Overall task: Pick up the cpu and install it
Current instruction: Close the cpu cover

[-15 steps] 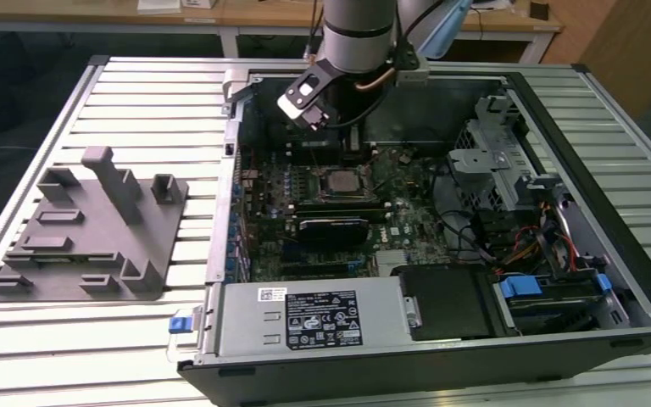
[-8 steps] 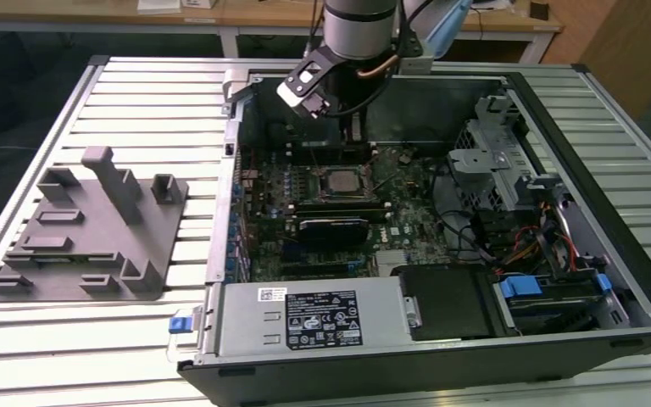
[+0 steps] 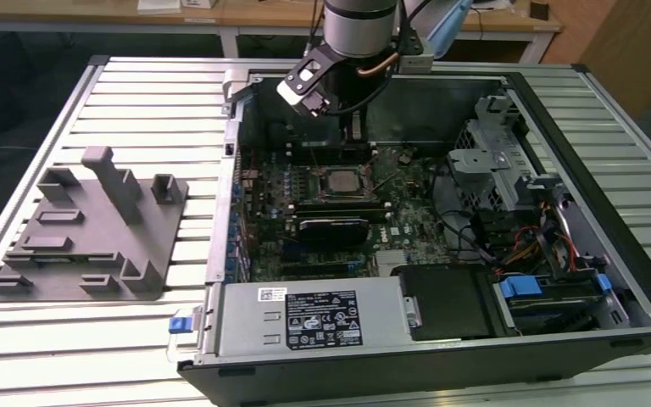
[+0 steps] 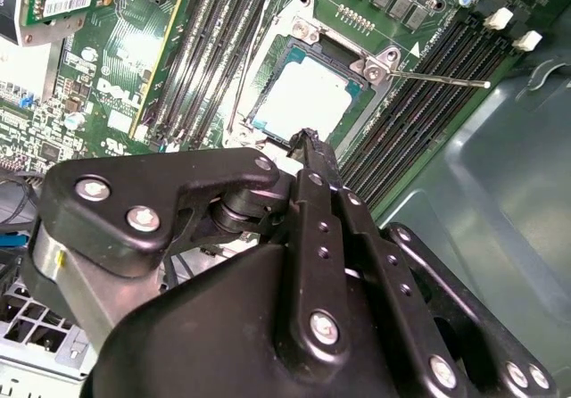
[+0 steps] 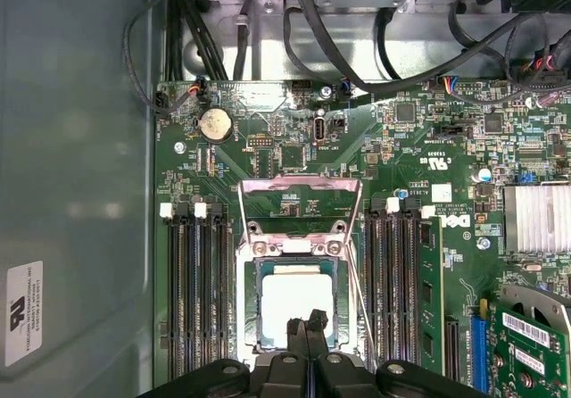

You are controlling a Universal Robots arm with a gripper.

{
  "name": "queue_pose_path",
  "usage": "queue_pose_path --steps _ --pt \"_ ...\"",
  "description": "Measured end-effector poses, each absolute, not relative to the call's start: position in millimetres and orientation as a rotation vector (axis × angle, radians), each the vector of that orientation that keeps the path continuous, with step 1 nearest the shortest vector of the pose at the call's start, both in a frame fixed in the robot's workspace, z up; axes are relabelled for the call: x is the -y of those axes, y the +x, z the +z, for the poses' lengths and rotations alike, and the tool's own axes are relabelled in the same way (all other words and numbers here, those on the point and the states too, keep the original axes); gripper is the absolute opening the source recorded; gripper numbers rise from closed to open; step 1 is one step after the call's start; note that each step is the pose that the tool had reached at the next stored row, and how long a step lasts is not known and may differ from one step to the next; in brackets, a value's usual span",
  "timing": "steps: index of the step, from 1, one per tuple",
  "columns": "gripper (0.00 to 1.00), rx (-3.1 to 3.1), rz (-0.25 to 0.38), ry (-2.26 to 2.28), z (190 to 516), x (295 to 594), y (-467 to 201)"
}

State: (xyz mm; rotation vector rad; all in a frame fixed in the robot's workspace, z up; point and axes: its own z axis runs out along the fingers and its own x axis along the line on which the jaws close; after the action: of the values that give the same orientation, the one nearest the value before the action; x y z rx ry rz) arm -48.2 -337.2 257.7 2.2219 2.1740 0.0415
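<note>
Slatted desk (image 3: 145,93) under your open computer case (image 3: 416,373), cpu (image 5: 294,302) lying flat in the motherboard socket (image 5: 252,304), retention frame (image 5: 299,184) standing open, your tool (image 5: 308,327) pressed together, empty, close over the cpu.

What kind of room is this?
Probably a robot lab or workshop: an open computer case lies on a slatted metal table, a robot arm hangs over it, and desks stand behind.

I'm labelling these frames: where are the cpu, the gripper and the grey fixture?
cpu (image 5: 294,293), first wrist view, centre of its silver top.
gripper (image 5: 308,319), first wrist view, midway between its fingertips.
grey fixture (image 3: 91,244), exterior view, its flat base.
</note>
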Motion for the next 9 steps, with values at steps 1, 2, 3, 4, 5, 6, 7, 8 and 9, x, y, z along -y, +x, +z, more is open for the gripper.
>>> queue_pose_path --steps 1,2,3,4,5,6,7,8,9 --pt "0.11 -2.174 0.042 2.222 257.7 337.2 -48.2" --pt "0.11 -2.174 0.042 2.222 257.7 337.2 -48.2" --pt "0.11 -2.174 0.042 2.222 257.8 337.2 -48.2" --pt "0.11 -2.174 0.041 2.222 257.8 337.2 -48.2" --pt "0.11 -2.174 0.041 2.222 257.8 337.2 -48.2" --pt "0.11 -2.174 0.042 2.222 257.8 337.2 -48.2" --pt "0.11 -2.174 0.041 2.222 258.2 337.2 -48.2" --pt "0.11 -2.174 0.041 2.222 258.9 337.3 -48.2" --pt "0.11 -2.174 0.041 2.222 260.2 337.2 -48.2"
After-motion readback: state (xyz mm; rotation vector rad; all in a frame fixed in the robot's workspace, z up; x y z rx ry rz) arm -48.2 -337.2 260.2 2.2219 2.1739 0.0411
